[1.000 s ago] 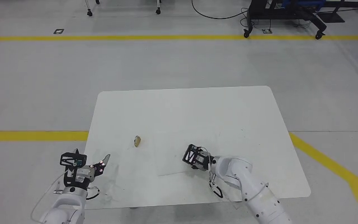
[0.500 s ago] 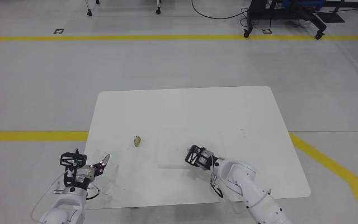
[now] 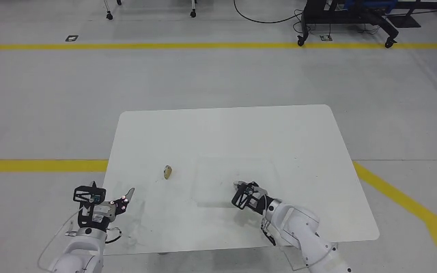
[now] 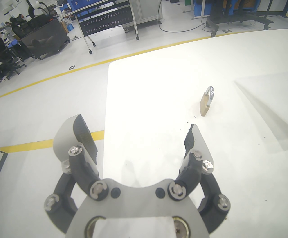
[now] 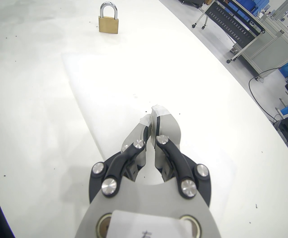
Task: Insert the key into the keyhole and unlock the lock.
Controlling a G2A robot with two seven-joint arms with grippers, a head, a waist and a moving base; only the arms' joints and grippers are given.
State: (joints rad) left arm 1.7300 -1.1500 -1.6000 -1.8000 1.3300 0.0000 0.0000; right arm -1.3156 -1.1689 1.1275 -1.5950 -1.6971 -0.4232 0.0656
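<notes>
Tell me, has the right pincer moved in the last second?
Yes. In the top view, the right pincer has drifted away from the padlock, toward the near right part of the table.

White table (image 3: 293, 136), a brass padlock (image 3: 167, 172) upright on it.

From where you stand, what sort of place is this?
Probably a workshop or test hall: a yellow line painted on the floor, a metal rack on wheels, a cable lying loose, and a white table with a padlock.
</notes>
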